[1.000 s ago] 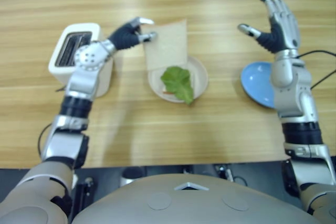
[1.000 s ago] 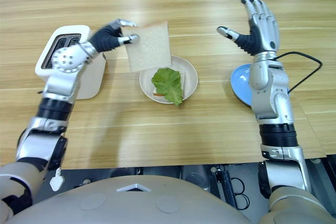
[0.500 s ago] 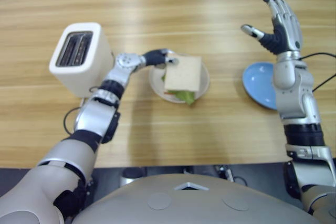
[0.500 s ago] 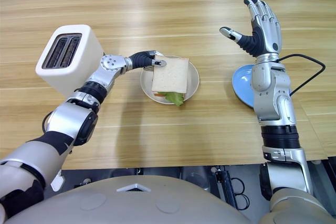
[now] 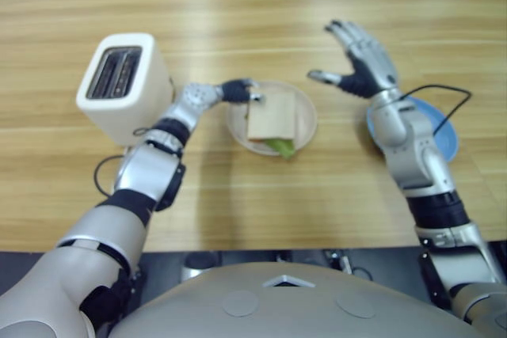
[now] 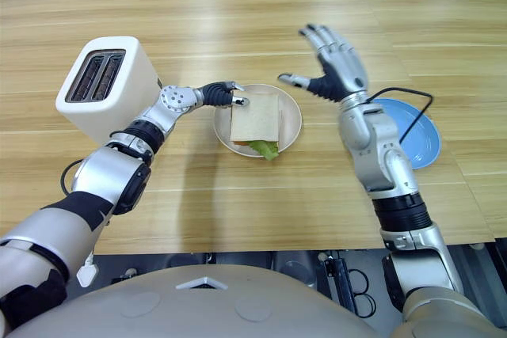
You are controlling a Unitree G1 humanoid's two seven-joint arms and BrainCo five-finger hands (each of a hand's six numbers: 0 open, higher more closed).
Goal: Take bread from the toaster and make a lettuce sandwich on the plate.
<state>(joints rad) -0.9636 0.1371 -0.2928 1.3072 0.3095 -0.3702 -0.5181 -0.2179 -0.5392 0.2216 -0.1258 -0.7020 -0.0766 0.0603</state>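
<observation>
A white toaster (image 5: 123,85) stands at the left of the wooden table. To its right, a cream plate (image 5: 309,120) holds a sandwich: a top bread slice (image 5: 273,115) lies over green lettuce (image 5: 279,146) that pokes out at the near edge. My left hand (image 5: 238,89) rests at the plate's left rim, fingers pinched on the slice's far-left corner. My right hand (image 6: 333,69) hovers open, fingers spread, above the table just right of the plate, touching nothing.
A blue plate (image 6: 416,136) lies on the table to the right, behind my right forearm. A black cable (image 6: 396,96) loops over its far edge. Bare tabletop stretches beyond the plate and along the near edge.
My right hand has swung left from above the blue plate to just beside the cream plate. The left hand has come down from above the plate and laid the slice on the lettuce.
</observation>
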